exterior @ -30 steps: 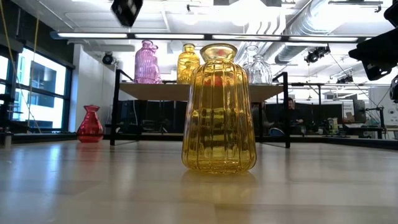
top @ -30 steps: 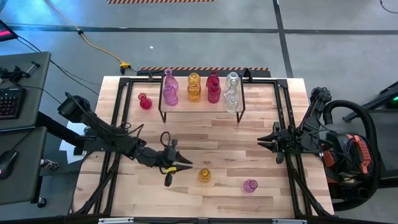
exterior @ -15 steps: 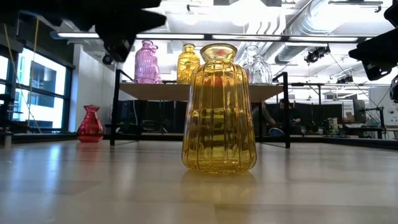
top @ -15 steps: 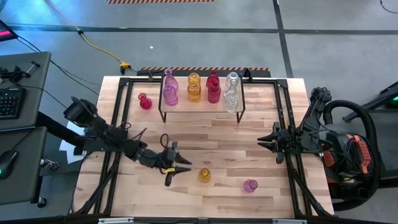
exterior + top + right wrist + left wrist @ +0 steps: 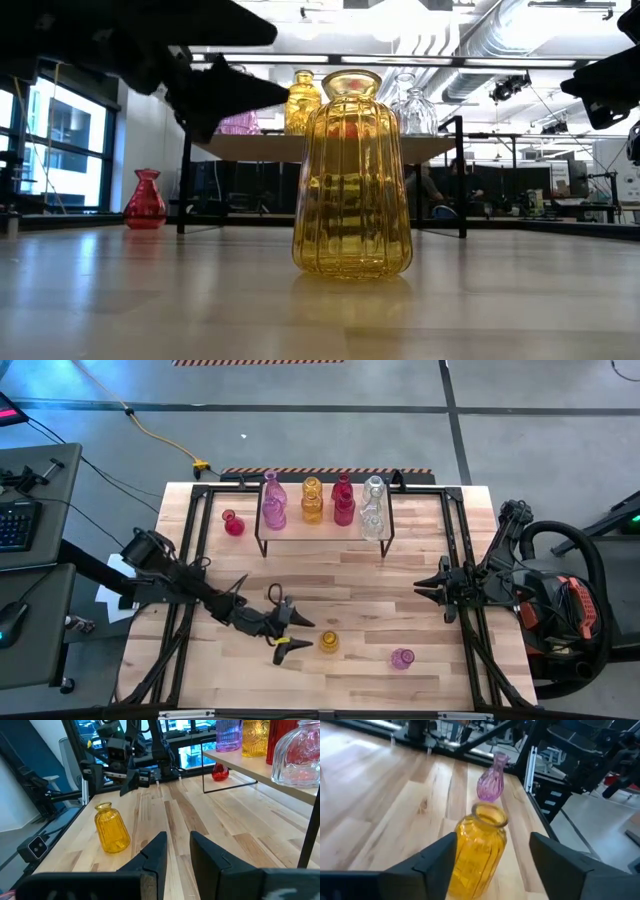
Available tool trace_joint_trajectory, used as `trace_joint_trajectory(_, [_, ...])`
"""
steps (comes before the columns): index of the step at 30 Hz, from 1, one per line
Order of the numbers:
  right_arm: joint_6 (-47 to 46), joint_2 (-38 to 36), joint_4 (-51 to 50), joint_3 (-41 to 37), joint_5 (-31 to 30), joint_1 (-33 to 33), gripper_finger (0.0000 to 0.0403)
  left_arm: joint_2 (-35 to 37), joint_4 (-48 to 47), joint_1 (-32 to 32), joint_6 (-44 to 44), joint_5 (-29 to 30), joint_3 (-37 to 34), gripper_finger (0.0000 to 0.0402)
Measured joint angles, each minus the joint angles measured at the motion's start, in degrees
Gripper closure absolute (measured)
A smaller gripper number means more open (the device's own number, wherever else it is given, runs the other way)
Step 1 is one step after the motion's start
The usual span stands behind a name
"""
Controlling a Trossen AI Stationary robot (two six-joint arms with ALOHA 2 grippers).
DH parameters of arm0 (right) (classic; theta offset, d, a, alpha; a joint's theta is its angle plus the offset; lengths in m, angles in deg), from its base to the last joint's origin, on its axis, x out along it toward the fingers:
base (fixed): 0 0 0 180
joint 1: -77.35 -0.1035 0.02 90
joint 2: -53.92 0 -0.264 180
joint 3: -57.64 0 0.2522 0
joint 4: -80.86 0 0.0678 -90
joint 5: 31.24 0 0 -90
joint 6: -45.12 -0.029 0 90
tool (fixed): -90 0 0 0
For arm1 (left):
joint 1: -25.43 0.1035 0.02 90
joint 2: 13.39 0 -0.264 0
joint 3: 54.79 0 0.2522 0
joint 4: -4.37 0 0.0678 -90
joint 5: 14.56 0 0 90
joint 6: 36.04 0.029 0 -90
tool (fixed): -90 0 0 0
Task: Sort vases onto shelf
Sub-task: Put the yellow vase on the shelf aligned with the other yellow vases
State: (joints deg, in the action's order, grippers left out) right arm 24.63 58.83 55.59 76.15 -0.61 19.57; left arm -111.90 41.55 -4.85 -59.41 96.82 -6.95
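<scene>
Two loose vases, yellow (image 5: 329, 642) and pink (image 5: 402, 658), flank no obstacle.

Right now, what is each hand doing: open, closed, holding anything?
Left hand: open, empty, fingers just short of the yellow vase.
Right hand: parked at the table's right, fingers narrowly apart, holding nothing.

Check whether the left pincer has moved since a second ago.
Yes. In the high view the left pincer has shifted toward the yellow vase, which stays put, and its fingers have spread.

A yellow vase (image 5: 352, 175) stood on the desk (image 5: 150, 300). A dark gripper (image 5: 225, 90) hovered to the left of it. A red vase (image 5: 145, 199) sat beside the shelf (image 5: 270, 146).
</scene>
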Motion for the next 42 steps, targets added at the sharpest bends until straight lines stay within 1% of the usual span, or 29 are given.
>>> trace_joint_trajectory(4, [0.0, 0.0, 0.0, 0.0, 0.0, -0.01, 0.0336, -1.73, 0.06, 0.69, 1.06, -1.25, 1.54, 0.0125])
trace_joint_trajectory(7, [0.0, -0.02, 0.0, 0.0, 0.0, -0.01, 0.0336, -2.68, 0.0, 1.44, 4.37, -2.08, 2.96, 0.0114])
trace_joint_trajectory(10, [-0.01, -0.02, 0.0, 0.0, 0.0, -0.01, 0.0336, -3.6, 0.13, 2.28, 5.93, -4.2, 4.18, 0.0112])
trace_joint_trajectory(18, [0.0, -0.02, 0.0, 0.0, 0.0, -0.01, 0.0336, -7.39, 0.03, 4.15, 5.57, -9.19, 7.34, 0.0112])
trace_joint_trajectory(22, [-0.02, -0.02, 0.0, 0.0, -0.02, 0.0, 0.0336, -8.13, -0.03, 4.51, 6.01, -10.36, 8.63, 0.0112])
trace_joint_trajectory(33, [0.0, -0.02, 0.0, 0.0, 0.0, 0.0, 0.0336, -8.13, -0.02, 5.48, 6.99, -10.38, 8.69, 0.0112])
trace_joint_trajectory(42, [0.0, -0.02, 0.0, 0.0, -0.02, -0.02, 0.0336, -8.13, -0.56, 6.69, 6.02, -13.16, 8.69, 0.0112])
